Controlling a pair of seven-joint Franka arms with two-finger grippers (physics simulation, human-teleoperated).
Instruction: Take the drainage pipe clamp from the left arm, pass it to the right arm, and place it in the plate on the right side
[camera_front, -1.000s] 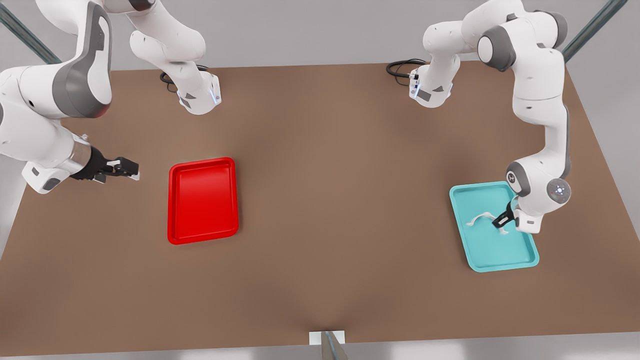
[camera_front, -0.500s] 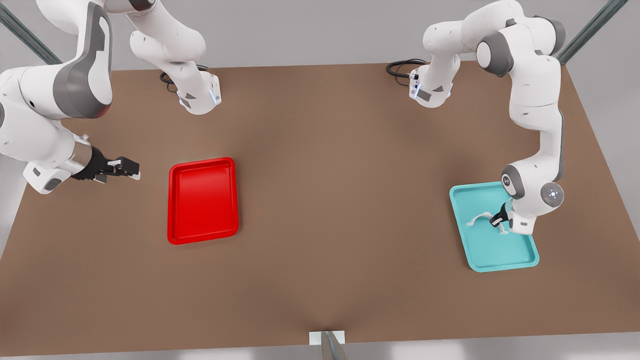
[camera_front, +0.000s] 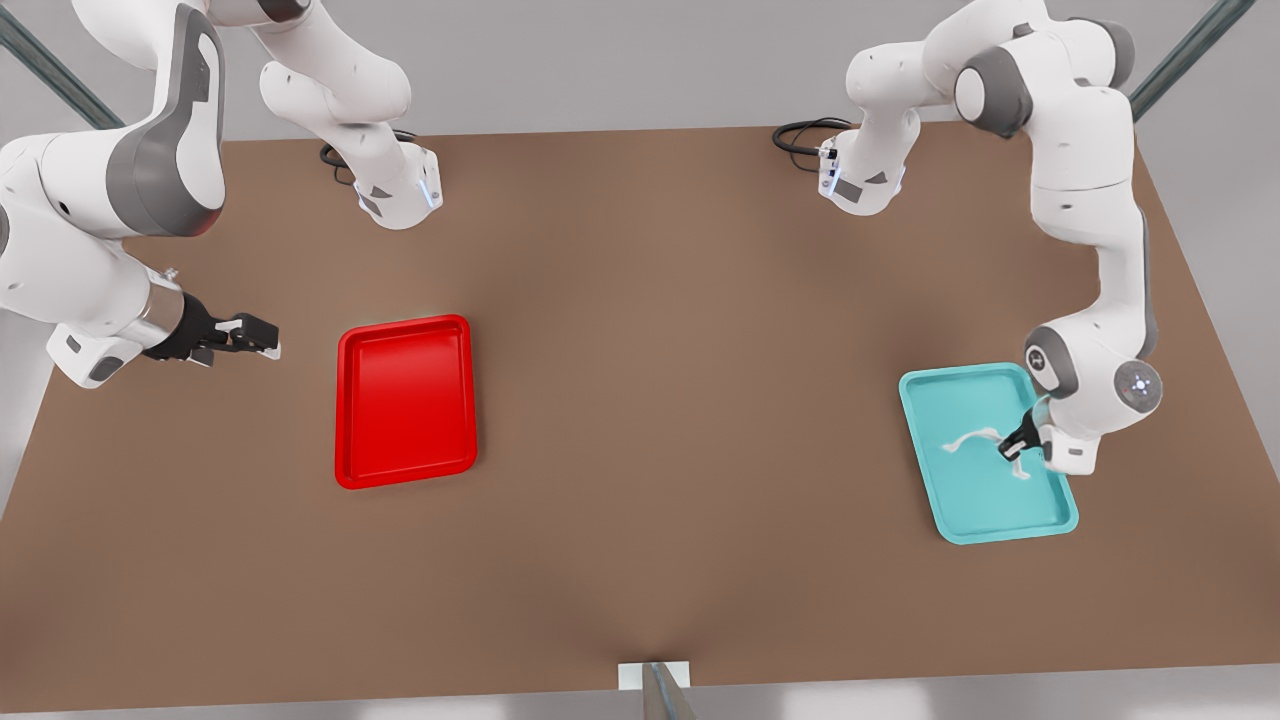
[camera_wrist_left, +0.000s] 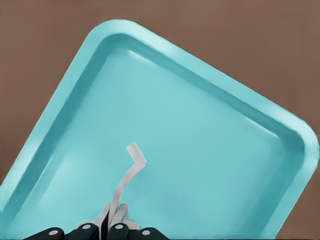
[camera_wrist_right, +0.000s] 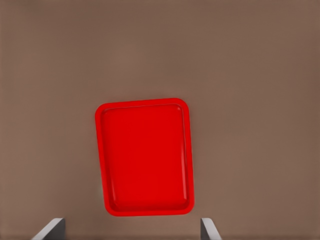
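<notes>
The brown table carried two trays. The red plate lay bare at the front view's left, the wide-open right gripper waiting beside it. In the teal tray, the left gripper pinched the drainage pipe clamp.

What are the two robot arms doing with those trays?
The left pincer is shut on a small white clamp over the teal tray, on the front view's right. The right pincer waits open above the table, beside the red tray, which has nothing in it yet. No handover has happened.
</notes>
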